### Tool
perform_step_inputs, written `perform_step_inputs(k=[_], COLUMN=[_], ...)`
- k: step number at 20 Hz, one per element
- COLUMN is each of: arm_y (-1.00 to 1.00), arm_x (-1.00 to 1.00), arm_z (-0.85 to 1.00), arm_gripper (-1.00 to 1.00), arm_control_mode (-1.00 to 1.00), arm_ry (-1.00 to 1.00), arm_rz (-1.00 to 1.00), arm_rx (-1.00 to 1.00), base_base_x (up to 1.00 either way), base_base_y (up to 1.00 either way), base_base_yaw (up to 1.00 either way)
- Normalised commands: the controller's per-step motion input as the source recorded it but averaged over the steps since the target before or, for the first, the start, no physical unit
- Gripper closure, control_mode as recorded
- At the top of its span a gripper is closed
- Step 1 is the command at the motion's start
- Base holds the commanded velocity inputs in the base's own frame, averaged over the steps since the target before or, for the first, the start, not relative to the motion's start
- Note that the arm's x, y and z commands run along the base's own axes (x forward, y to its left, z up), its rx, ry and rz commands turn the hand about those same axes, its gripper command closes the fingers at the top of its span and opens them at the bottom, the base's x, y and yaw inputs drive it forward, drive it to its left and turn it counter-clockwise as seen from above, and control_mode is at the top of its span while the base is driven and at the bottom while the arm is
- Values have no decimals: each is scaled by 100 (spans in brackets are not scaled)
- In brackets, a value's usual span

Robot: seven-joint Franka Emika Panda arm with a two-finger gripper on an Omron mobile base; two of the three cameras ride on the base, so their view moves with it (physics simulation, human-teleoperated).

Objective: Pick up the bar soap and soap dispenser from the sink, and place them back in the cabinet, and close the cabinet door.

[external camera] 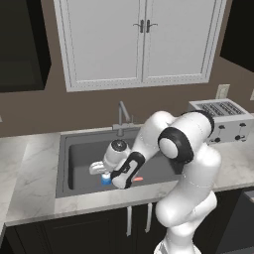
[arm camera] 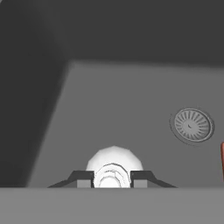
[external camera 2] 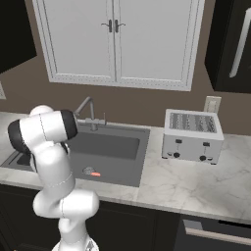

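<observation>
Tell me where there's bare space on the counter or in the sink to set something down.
Free: the counter between the sink and toaster, and the stretch left of the sink. In the basin, the back half is bare. It is crowded at the front, where the gripper straddles the soap dispenser near the bar soap and drain.

the left base view looks forward and down from behind the arm, which fills the lower right of the frame, onto the sink [external camera: 74, 163] at centre left. the right base view looks at the same sink [external camera 2: 139, 162] and toaster [external camera 2: 192, 136] from the other side. the hand view sits close above the drain [arm camera: 191, 124] at right of frame
</observation>
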Motion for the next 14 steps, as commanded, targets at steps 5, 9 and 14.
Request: perform_step_inputs(k=[5, 9, 14], arm_y=[0, 0, 0], arm_x=[0, 0, 0], arm_z=[55, 58, 62], arm_gripper=[100, 100, 100], arm_control_mode=[-100, -100, -100], arm_ry=[0, 0, 0], arm_rz=[0, 0, 0], arm_rx=[0, 0, 0], base_base_x=[0, 0, 0], base_base_y=[0, 0, 0], base_base_yaw=[0, 0, 0])
